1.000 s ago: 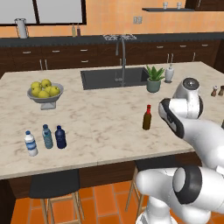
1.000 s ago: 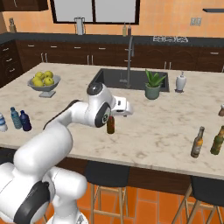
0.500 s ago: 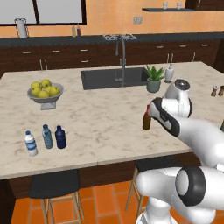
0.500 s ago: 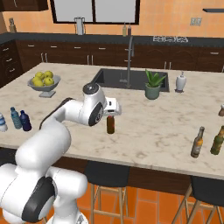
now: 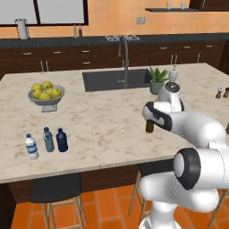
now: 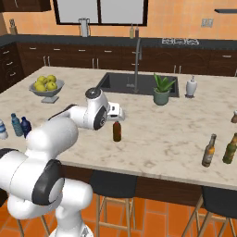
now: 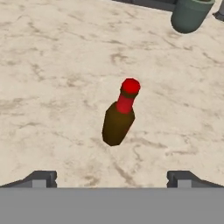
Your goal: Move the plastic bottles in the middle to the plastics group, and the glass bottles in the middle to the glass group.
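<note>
The red-capped brown bottle (image 7: 120, 114) stands upright on the marble island counter (image 5: 103, 120), in front of the sink (image 5: 117, 79) and near the potted plant (image 6: 161, 90). It has kept its place over the last second, while the gripper (image 6: 116, 112) has swung in from the arm's right and come down over it. A second ago the hand was off to one side of the bottle; now, in the left base view, the hand covers the bottle's neck and cap, and only its lower body shows.

In the hand view the two dark fingertips (image 7: 40, 178) stand spread wide at the bottom corners, with the bottle centred between them. They seem to be short of the bottle and touching nothing, though the base views hide the exact gap. The gripper holds nothing.

The navy-blue bottle (image 5: 62, 140) stands far across the counter beside the two water bottles (image 5: 39, 143), near the fruit bowl (image 5: 46, 94). The two tiny brown shakers (image 5: 222, 92) sit at the counter's far right edge.
</note>
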Available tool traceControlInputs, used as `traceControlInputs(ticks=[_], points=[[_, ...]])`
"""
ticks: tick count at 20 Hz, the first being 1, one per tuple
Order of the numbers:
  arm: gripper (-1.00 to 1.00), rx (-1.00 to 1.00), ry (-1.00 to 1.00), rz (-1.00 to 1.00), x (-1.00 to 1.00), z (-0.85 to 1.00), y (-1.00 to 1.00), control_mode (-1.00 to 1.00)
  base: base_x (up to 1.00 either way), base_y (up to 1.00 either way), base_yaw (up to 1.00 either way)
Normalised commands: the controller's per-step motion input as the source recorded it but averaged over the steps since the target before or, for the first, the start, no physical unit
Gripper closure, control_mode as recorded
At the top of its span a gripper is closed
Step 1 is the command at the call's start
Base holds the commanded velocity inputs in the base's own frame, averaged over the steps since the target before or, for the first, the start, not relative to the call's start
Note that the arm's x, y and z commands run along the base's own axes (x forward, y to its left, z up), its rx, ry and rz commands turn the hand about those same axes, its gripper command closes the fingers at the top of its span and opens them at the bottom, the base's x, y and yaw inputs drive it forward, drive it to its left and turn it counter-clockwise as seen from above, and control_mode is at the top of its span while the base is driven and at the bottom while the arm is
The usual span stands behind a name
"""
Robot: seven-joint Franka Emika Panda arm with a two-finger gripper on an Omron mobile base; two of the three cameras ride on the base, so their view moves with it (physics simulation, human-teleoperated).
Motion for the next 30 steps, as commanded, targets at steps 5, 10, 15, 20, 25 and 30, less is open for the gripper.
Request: traceControlInputs(ticks=[5,10,15,20,25,30], points=[[-1.0,0.0,0.0,0.0,0.42,-0.43,0.0,-1.0,0.0,0.0,0.0],[-1.0,0.01,0.0,0.0,0.39,-0.32,0.0,-1.0,0.0,0.0,0.0],[-1.0,0.04,0.0,0.0,0.2,-0.15,-0.07,-1.0,0.0,0.0,0.0],[-1.0,0.07,0.0,-0.01,0.0,0.0,-0.28,-1.0,0.0,0.0,0.0],[-1.0,0.01,0.0,-0.01,0.09,-0.13,-0.04,-1.0,0.0,0.0,0.0],[-1.0,0.0,0.0,0.0,0.12,-0.18,0.08,-1.0,0.0,0.0,0.0]])
